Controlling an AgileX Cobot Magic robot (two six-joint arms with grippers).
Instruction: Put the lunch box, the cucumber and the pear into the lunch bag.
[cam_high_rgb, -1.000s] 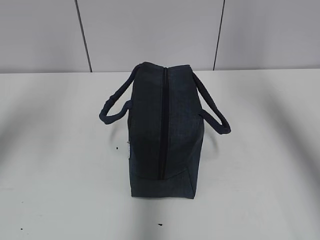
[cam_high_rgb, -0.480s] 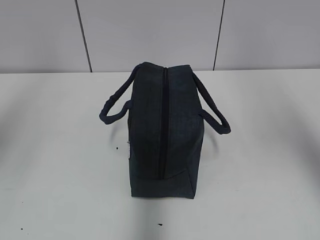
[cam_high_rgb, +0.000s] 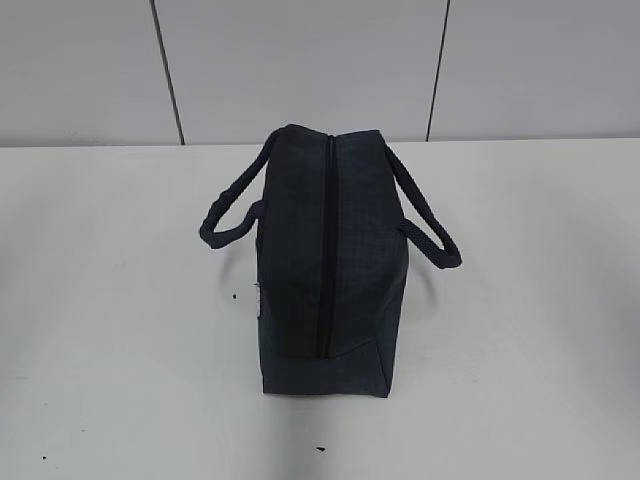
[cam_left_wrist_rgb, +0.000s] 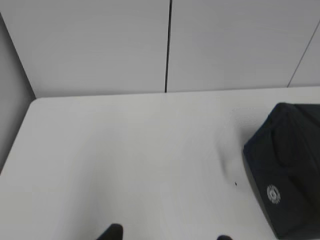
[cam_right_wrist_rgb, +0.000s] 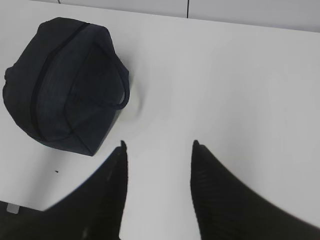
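Lunch bag: the lunch bag (cam_high_rgb: 328, 265) is sitting upright in the middle of the white tabletop (cam_high_rgb: 120, 330), one narrow end facing the exterior camera.
Zipper: the zipper (cam_high_rgb: 327, 245) is running along the bag's top ridge from the far end to the near end, and it is looking closed along its whole length.
Handles: the left strap handle (cam_high_rgb: 228, 212) is drooping outward on the bag's left side; the right strap handle (cam_high_rgb: 428, 222) is drooping outward on its right.
Badge: a small round pale badge (cam_left_wrist_rgb: 273, 194) is showing on the bag's side panel in my left wrist view.
Left claw: my left claw (cam_left_wrist_rgb: 167, 236) is hanging well apart from the bag, over bare tabletop to its left; only the two dark fingertips are peeking in, spread apart, gripping nothing.
Right claw: my right claw (cam_right_wrist_rgb: 159, 150) is hovering above the tabletop to the bag's right, well apart from it, fingers spread wide and released, nothing between them.
Specks: a few dark specks (cam_high_rgb: 318, 451) are dotting the tabletop just in front of the bag.
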